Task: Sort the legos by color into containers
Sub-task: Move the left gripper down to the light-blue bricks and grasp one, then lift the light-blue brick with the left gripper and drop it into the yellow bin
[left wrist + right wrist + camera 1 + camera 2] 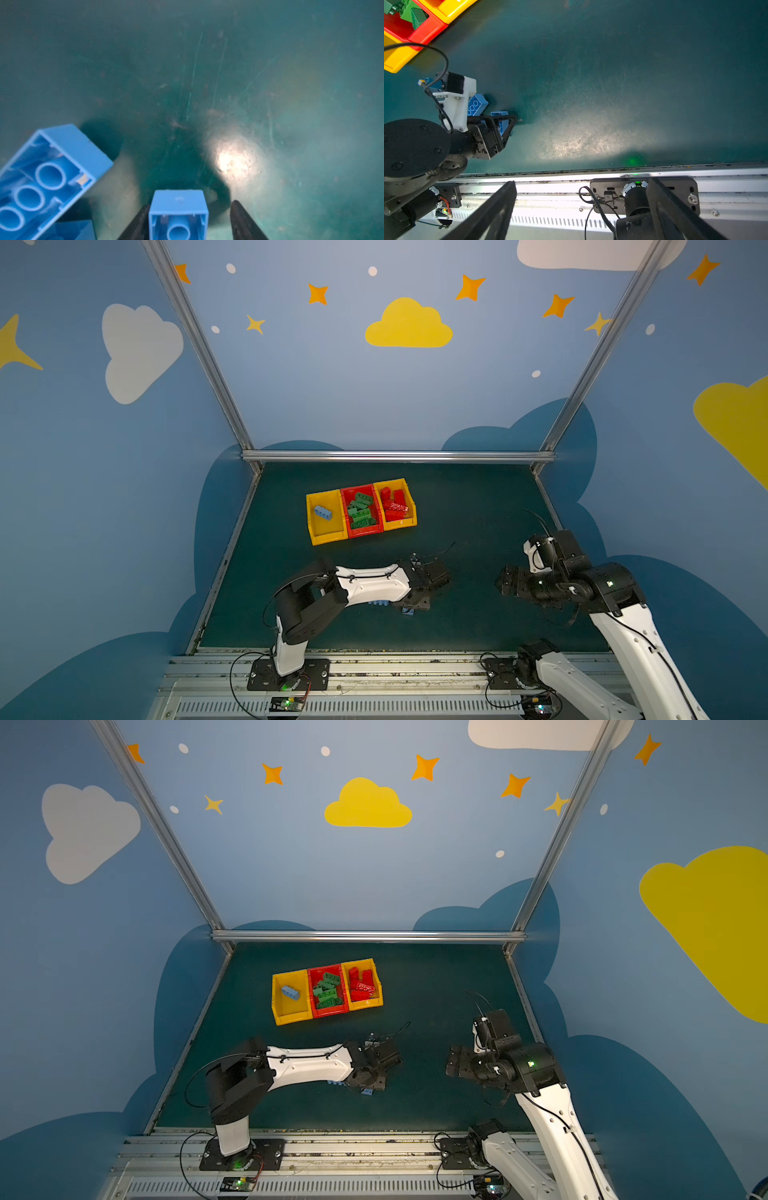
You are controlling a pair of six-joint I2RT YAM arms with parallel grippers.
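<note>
Small blue lego (178,208) sits inside the left tool (190,204) — fingers parted, one touching, one apart.

Shiny plastic over a dull surface
The blue brick (178,204) between the left gripper (189,203) fingers: smooth, glossy plastic; green tabletop (228,83) beneath: matt, scratched.

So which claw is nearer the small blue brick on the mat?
Left. The left gripper straddles the small blue brick, a finger on each side; the right gripper hangs open, well off to its right.
</note>
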